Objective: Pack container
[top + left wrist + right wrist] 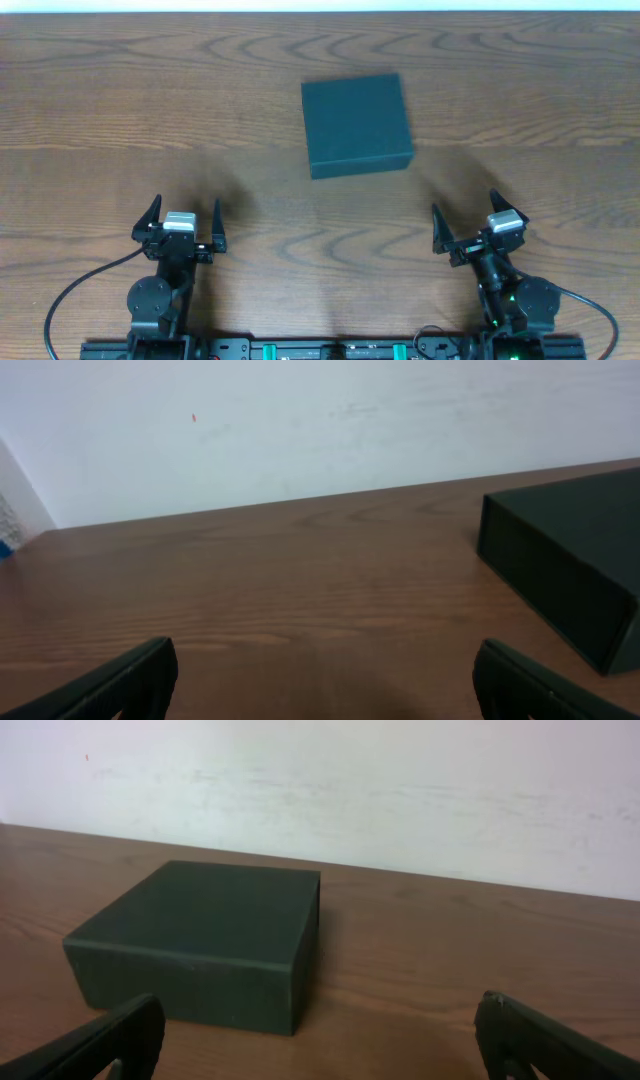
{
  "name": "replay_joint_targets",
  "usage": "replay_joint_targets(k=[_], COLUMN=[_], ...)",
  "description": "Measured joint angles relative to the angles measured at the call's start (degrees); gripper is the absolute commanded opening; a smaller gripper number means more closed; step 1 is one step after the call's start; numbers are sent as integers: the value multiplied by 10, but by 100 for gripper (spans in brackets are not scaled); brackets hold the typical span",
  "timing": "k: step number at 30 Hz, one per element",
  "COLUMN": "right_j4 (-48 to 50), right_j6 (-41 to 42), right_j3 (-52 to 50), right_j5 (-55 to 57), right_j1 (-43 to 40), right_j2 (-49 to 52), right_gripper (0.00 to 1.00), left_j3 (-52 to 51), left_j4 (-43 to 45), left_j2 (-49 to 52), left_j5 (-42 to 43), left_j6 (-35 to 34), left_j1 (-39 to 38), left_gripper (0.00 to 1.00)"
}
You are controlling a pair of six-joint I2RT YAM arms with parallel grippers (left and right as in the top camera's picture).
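The container (356,124) is a dark teal-green square box lying shut on the wooden table, a little right of centre and towards the far side. In the left wrist view only a corner of the container (566,570) shows at the right edge. The right wrist view has the container (205,940) ahead and to the left. My left gripper (182,222) stands open near the front left, nothing between its fingers. At the front right my right gripper (465,221) is open too, well short of the box.
The brown wooden table (120,110) fills the overhead view, with a pale wall (320,420) behind its far edge. Black cables (70,290) curve from both wrists out to the sides and down to the front edge.
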Motion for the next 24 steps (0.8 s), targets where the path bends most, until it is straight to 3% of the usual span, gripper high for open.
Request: replay_joint_targets(k=[24], right_j4=[0], right_j6=[0], right_j3=[0], right_j5=[0], right_j1=[0], right_j2=[0], right_gripper=[99], left_j3=[0], left_j4=[-1], left_j2=[0], left_j5=[-2], left_j6=[-6], left_j1=[0], left_gripper=[95])
